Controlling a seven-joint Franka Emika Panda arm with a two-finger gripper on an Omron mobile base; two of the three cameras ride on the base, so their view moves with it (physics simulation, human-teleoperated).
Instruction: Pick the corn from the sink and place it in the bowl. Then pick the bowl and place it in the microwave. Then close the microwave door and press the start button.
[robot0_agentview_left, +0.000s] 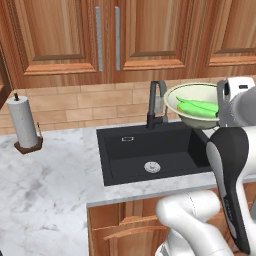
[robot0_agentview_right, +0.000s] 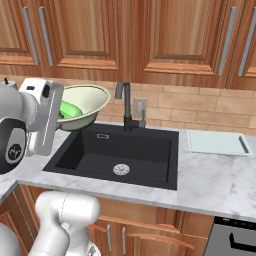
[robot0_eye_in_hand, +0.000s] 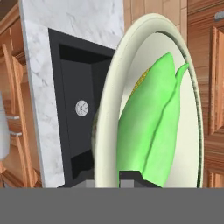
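You had the bowl (robot0_agentview_left: 186, 105) lifted off the surface (robot0_agentview_left: 45, 185), hanging in the air above the far right corner of the sink (robot0_agentview_left: 150, 150) and held roughly upright, its open side facing up. The corn (robot0_agentview_left: 199, 107) lay inside the bowl, its green husk resting against the inner wall. Your hand (robot0_eye_in_hand: 129, 175) was clamped on the bowl's rim, its fingers drawn close together on the thin edge; from the hand's own camera you could see one dark fingertip (robot0_eye_in_hand: 131, 177) just under the lower end of the corn. Seen from the sink, the dark faucet (robot0_agentview_left: 156, 102) stood at the back edge, just beside the raised bowl. The silver drain (robot0_agentview_left: 152, 167) sat in the middle of the basin floor. A paper towel roll (robot0_agentview_left: 23, 122) stood upright on the surface well to the left of the sink, and a pale cutting board (robot0_agentview_right: 216, 142) lay flat just right of it.
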